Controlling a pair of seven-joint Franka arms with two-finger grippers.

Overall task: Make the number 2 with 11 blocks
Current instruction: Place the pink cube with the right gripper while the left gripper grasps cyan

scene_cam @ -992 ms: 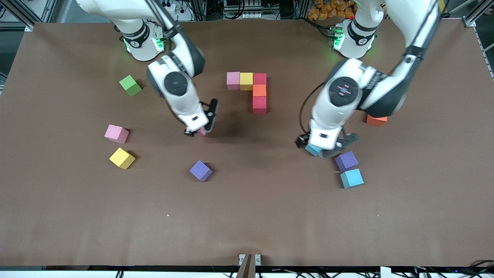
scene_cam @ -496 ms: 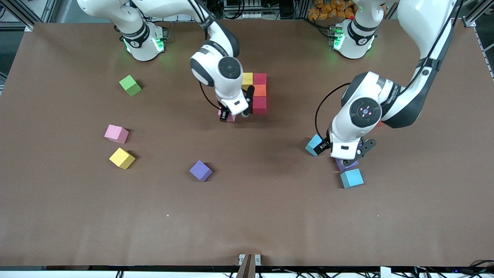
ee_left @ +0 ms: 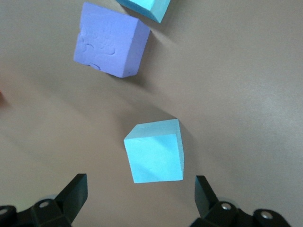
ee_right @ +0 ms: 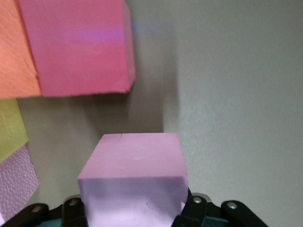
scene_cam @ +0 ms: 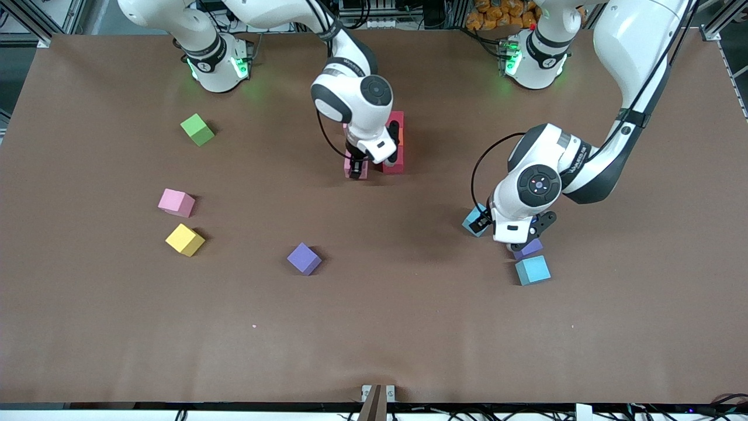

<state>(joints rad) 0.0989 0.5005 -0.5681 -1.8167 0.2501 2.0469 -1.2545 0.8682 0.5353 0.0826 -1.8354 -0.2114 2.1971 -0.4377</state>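
Matte pink foam cube [ee_right: 134, 182] clamped between right gripper [scene_cam: 357, 169] jaws, over brown table [scene_cam: 374, 327] beside dark red cube [ee_right: 78, 45] of partly built number 2 [scene_cam: 396, 153]; orange cube [ee_right: 16, 56] adjoins red. Left gripper [ee_left: 139, 201] jaws wide apart, well above light blue foam cube [ee_left: 155, 151], cube not yet between jaws, untouched. Purple cube [ee_left: 111, 40] with embossed top near. Loose pink, yellow, purple, green cubes around nine o'clock of table.
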